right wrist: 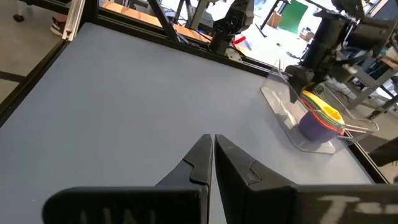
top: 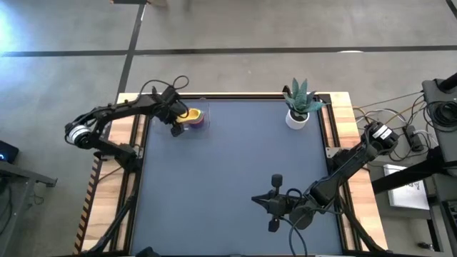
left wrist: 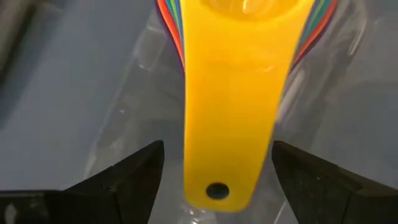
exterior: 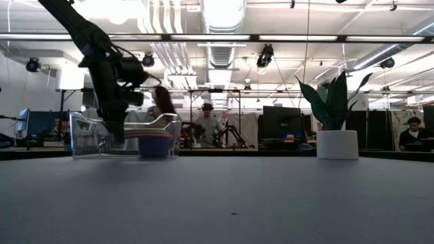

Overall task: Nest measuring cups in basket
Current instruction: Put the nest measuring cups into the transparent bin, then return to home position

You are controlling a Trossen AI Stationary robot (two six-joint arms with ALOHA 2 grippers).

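- Seen from above, the left gripper (top: 175, 118) stands at the basket (top: 203, 108) in the table's far left corner, by the yellow cup (top: 191, 114); the right gripper (top: 270, 203) waits well apart from the basket, near the front edge.
- At table height, the stacked cups (exterior: 155, 137) sit inside the basket, the purple one lowest.
- Through the left wrist camera, the fingers (left wrist: 121, 180) stand apart on both sides of the yellow handle (left wrist: 227, 124), not touching it. Its long axis points from the bowl straight back to this gripper. If the arm lifts crookedly, a finger could catch the handle and tip the stack.
- Through the right wrist camera, its own fingers (right wrist: 199, 163) are pressed together, holding nothing, pointed to the left of the basket.
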